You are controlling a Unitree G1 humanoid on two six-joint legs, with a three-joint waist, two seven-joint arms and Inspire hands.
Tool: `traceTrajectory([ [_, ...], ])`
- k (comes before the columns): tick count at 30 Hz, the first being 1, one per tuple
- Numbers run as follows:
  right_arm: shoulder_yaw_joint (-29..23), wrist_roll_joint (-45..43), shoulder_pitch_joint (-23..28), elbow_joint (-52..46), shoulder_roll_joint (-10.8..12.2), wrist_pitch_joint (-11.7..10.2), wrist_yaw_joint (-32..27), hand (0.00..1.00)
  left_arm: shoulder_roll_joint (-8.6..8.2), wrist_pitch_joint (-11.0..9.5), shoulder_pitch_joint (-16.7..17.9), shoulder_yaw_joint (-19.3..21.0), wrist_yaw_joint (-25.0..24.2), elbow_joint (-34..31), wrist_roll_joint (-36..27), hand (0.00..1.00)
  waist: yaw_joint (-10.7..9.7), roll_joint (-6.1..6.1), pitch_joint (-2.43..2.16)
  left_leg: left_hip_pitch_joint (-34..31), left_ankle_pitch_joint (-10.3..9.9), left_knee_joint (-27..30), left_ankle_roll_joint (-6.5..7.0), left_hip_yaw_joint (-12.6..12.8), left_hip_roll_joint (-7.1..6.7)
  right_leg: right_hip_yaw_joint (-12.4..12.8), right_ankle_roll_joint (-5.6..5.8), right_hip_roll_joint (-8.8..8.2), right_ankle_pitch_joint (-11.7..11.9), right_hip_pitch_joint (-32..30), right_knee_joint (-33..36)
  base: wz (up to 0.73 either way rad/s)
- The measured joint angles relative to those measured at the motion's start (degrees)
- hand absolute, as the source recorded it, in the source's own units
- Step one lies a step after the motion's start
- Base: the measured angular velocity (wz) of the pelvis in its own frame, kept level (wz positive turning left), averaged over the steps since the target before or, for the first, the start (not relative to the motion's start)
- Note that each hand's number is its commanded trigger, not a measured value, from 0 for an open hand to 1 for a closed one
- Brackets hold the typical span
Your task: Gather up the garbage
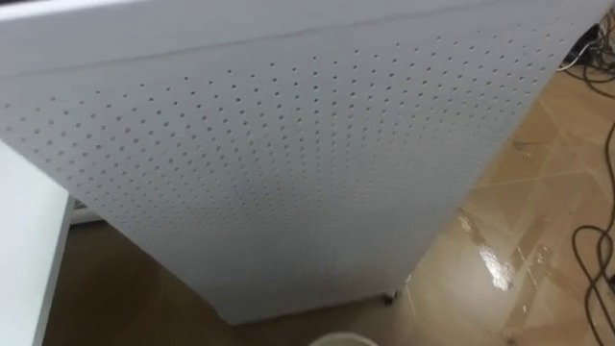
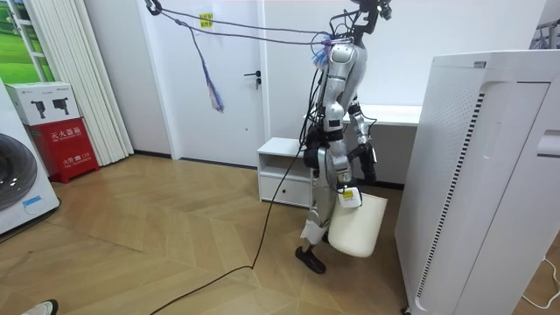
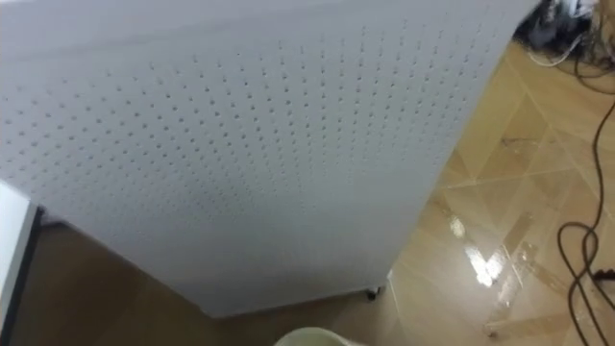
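White waste bin (image 1: pixel 341 339) rim sits nearest, at the bottom edge of the eye views, just in front of the tall white perforated appliance (image 1: pixel 288 144). In the room view the bin hangs off the floor at the robot's thigh, between the robot and the appliance, with one hand (image 2: pixel 348 194) at its top rim; the hand's grip and the bin's contents can't be told. Robot stands facing the appliance, low white cabinet (image 2: pixel 284 171) behind it on the side away from the appliance, loose cables (image 1: pixel 596 269) on the wood floor (image 1: pixel 538 221) beside the appliance.
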Motion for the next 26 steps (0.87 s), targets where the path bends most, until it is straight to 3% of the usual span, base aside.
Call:
traceTrajectory([
  [3, -2.3, 3.0, 2.8, 1.3, 0.0, -0.8, 0.5, 1.0, -0.27, -1.0, 2.5, 4.0, 1.9, 3.5, -4.9, 0.0, -0.3, -0.74, -0.55, 3.2, 0.0, -1.8, -0.07, 0.2, -0.35, 0.0, 0.2, -0.04, 0.1, 2.9, -1.6, 0.0],
  [4, -3.0, 3.8, 3.3, 1.5, 0.1, -0.9, 0.4, 1.0, -0.35, -1.5, 2.9, 4.3, 2.2, 4.4, -6.0, 0.0, -0.4, -0.88, -0.57, 3.8, 0.0, -2.1, -0.08, 0.2, -0.5, -0.1, 0.22, -0.05, 0.1, 3.7, -2.0, 0.0],
  [8, -4.1, 7.9, 6.6, 2.5, 0.1, -1.2, -0.2, 1.0, -0.98, -2.2, 3.8, 5.9, 4.1, 10.1, -13.1, 0.0, -0.6, -2.65, -1.36, 8.7, -0.4, -4.0, -0.3, 1.7, -0.6, 0.2, 0.62, 0.19, 0.4, 9.0, -5.6, -0.06],
  [11, -5.2, 8.9, 8.4, 3.3, 0.1, -1.1, -0.9, 1.0, -1.62, -2.1, 4.1, 6.5, 5.6, 13.5, -16.2, 0.0, -0.9, -3.03, -1.57, 11.9, -1.7, -4.0, -0.4, 2.1, -0.63, 0.8, 0.93, 0.93, 0.6, 13.0, -7.8, -0.11],
  [17, -8.2, 8.8, 10.3, 3.5, 0.8, 0.1, -2.1, 1.0, -2.12, -1.1, 6.7, 9.9, 8.8, 16.6, -26.0, 0.0, -1.6, -3.27, -1.37, 17.8, -2.3, -6.7, -0.74, 3.3, -0.75, 1.8, 1.15, 0.91, 0.5, 17.8, -9.9, -0.14],
  [23, -11.4, 7.6, 11.2, 3.5, 1.5, 1.0, -2.2, 1.0, -2.32, 0.5, 8.4, 15.1, 9.5, 18.5, -29.5, 0.0, -1.4, -3.52, -1.18, 20.4, -2.9, -7.2, -1.07, 4.9, -0.62, 3.6, 1.14, 0.98, 0.5, 19.9, -10.5, -0.15],
  [26, -14.2, 6.8, 11.9, 3.7, 2.5, 1.5, -2.2, 1.0, -3.43, 0.9, 10.0, 19.0, 9.5, 19.1, -30.7, 0.0, -1.2, -3.55, -1.19, 22.4, -3.6, -7.5, -1.27, 5.6, -0.56, 4.7, 1.16, 1.18, 0.5, 21.6, -11.5, -0.16],
])
